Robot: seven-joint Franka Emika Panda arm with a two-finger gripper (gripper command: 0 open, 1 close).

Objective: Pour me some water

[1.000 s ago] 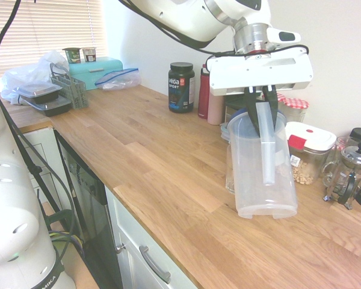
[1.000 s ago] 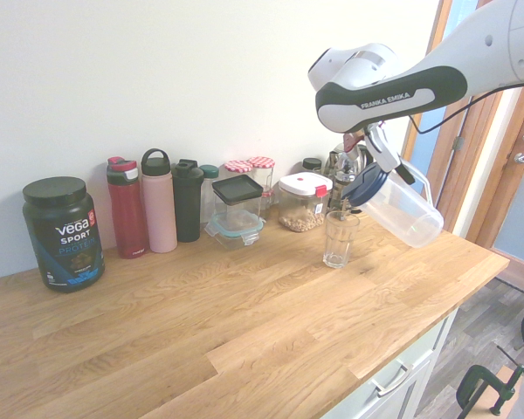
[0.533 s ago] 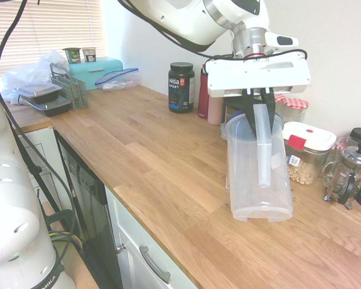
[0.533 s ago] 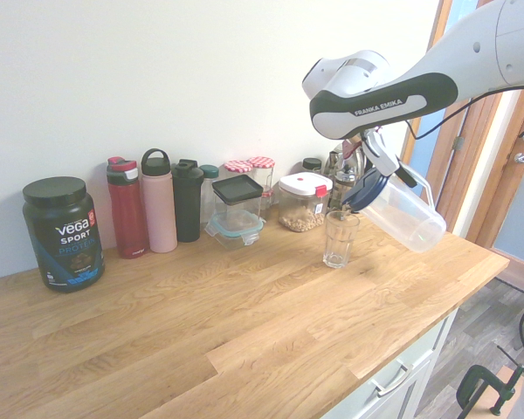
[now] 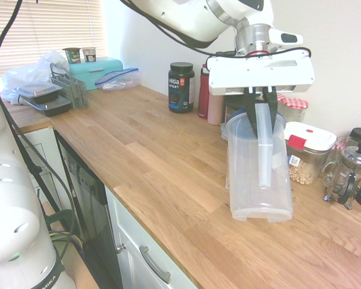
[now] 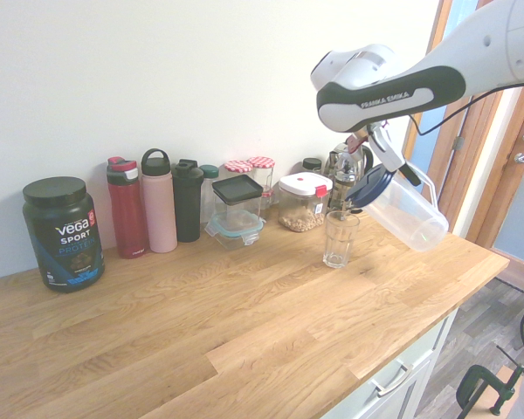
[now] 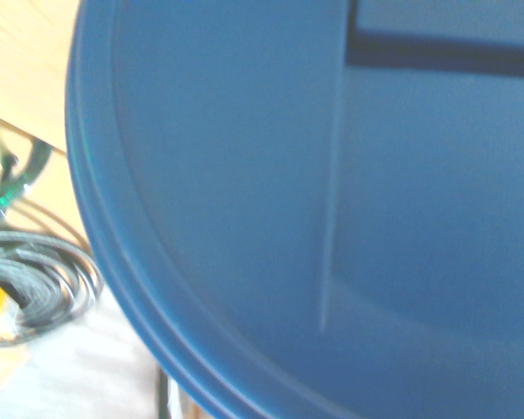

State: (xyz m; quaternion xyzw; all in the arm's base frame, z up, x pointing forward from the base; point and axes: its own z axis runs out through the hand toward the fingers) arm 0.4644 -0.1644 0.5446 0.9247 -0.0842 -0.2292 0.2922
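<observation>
The gripper is closed on the handle of the clear pitcher, which hangs tilted in the air with its blue lid end lowered toward the drinking glass. The glass stands upright on the wooden counter, just below the spout. No water is visible in the pitcher or in the glass, so I cannot tell if anything flows. To do this step well, I think the spout must stay directly above the mouth of the glass, and the tilt should increase slowly, because a fast tilt can send water over the rim or push the light glass. The second exterior view shows clearly the glass and how the spout sits over it. In the first exterior view the pitcher covers the glass almost completely, but this view shows better the fingers around the handle. The wrist view shows only the blue lid, very near and blurred, and a piece of floor beside.
</observation>
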